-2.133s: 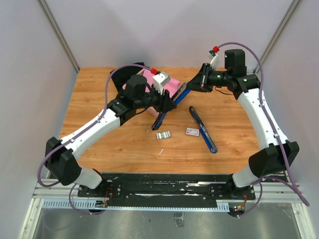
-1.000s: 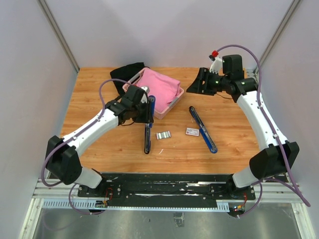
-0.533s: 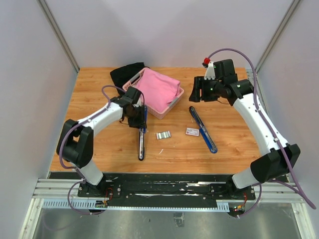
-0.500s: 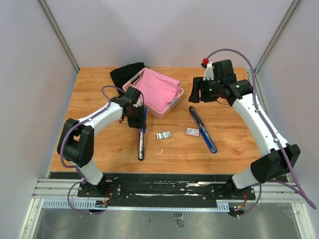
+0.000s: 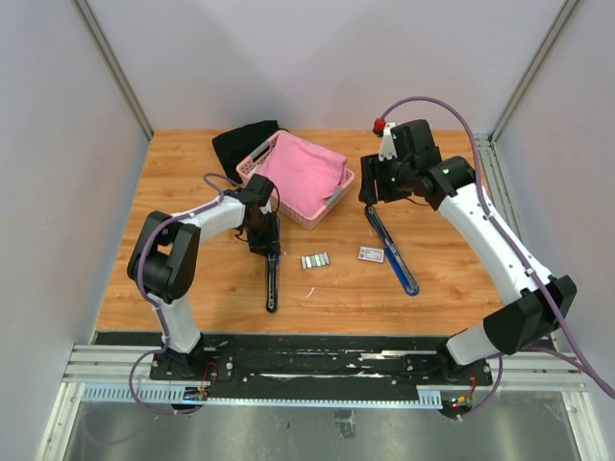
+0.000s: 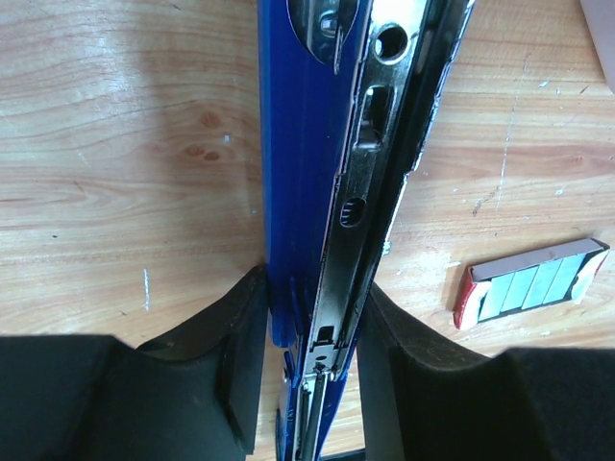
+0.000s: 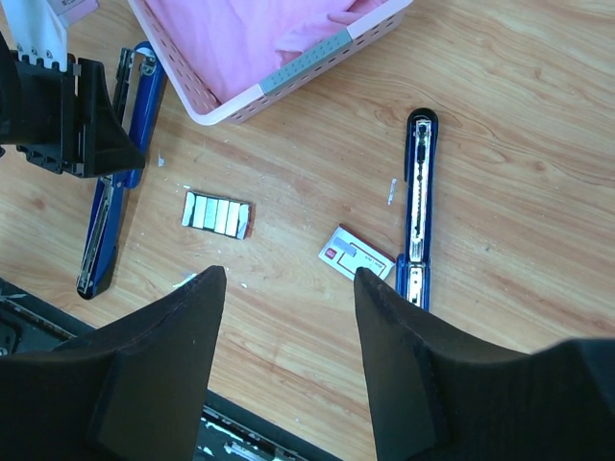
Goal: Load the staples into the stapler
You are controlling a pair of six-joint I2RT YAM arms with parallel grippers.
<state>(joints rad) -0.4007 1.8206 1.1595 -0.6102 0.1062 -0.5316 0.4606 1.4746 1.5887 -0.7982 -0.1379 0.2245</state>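
Blue stapler [image 6: 288, 144] clamped in our left gripper [image 6: 307, 298] | staples [image 6: 533, 285] loose just beside it | right gripper [image 7: 288, 279] wide, empty, overhead | step: we steady the stapler | next: we pick staples squarely, load them in

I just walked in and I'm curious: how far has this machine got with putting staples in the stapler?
Early on. Done: the long blue stapler looks opened, its metal rail showing. In hand: the left gripper is clamped on it. Left: the silvery block of staples lies loose on the wooden table, not yet loaded; the right gripper hovers open and empty.
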